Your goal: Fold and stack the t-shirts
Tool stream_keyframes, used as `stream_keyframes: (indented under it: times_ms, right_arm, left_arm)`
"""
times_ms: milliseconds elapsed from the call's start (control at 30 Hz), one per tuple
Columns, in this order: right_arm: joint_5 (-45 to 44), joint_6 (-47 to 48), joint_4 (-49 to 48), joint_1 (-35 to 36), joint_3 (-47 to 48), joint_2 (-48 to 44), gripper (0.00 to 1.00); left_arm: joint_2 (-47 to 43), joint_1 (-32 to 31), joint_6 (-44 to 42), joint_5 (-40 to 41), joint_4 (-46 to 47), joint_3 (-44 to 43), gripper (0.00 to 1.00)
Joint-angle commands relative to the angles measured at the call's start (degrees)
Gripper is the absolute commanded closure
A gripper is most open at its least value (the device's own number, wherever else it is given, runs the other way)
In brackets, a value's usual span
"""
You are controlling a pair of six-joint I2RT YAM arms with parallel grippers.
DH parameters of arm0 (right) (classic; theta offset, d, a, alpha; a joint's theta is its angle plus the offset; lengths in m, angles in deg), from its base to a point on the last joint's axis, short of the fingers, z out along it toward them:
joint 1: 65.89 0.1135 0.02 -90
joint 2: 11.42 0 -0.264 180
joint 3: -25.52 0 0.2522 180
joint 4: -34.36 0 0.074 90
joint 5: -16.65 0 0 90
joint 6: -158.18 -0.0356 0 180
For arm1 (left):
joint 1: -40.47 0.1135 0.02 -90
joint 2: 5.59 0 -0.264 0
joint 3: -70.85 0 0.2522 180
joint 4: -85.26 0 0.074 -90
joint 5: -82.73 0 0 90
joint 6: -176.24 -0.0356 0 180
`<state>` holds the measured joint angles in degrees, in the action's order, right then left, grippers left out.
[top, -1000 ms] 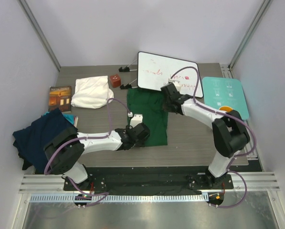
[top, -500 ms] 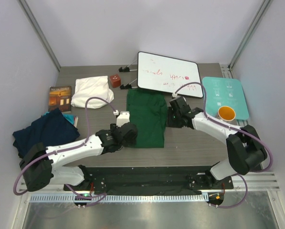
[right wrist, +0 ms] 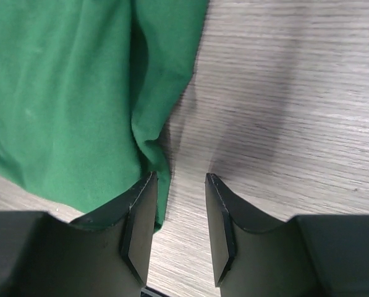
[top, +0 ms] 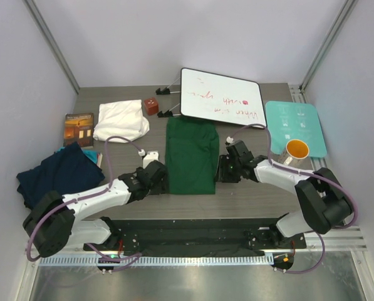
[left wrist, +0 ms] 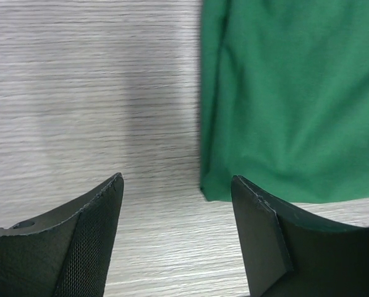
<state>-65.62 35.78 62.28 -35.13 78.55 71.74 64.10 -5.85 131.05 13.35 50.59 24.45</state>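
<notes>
The dark green t-shirt point(top: 191, 155) lies folded in a long strip at the table's middle. It also shows in the left wrist view point(left wrist: 295, 93) and the right wrist view point(right wrist: 67, 86). The cream-white t-shirt point(top: 119, 120) lies folded at the back left. The navy blue t-shirt point(top: 55, 174) lies crumpled at the left edge. My left gripper point(top: 161, 179) is open and empty at the green shirt's near left corner point(left wrist: 178, 185). My right gripper point(top: 222, 169) is open and empty at the shirt's right edge point(right wrist: 179, 185).
A whiteboard point(top: 222, 98) stands at the back. A teal board point(top: 296, 125) lies at the right with an orange mug point(top: 296, 150) at its front edge. A brown book point(top: 78, 128) lies at the left and a small red block point(top: 151, 105) near the white shirt.
Both grippers have let go of the green shirt and drawn back to its sides. The shirt still lies about as wide as before.
</notes>
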Motion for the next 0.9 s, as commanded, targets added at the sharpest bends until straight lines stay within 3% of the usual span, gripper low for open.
stream_keyframes:
  times_ms: [0,567,867]
  right_arm:
    - [2.56,-1.17,-3.87,0.09,-2.70,-2.91,0.57]
    - [8.53,-1.00,-8.00,0.26,-10.52,-5.98,0.51]
    - [3.53,-3.01,-5.38,0.26,-16.86,-16.70,0.49]
  left_arm:
    - [0.10,0.62,-0.43,-2.60,5.17,0.56,0.29]
    - [5.37,2.12,0.18,-8.05,9.74,2.85,0.31]
    - [7.21,2.12,-0.26,-8.58,9.66,2.15,0.32]
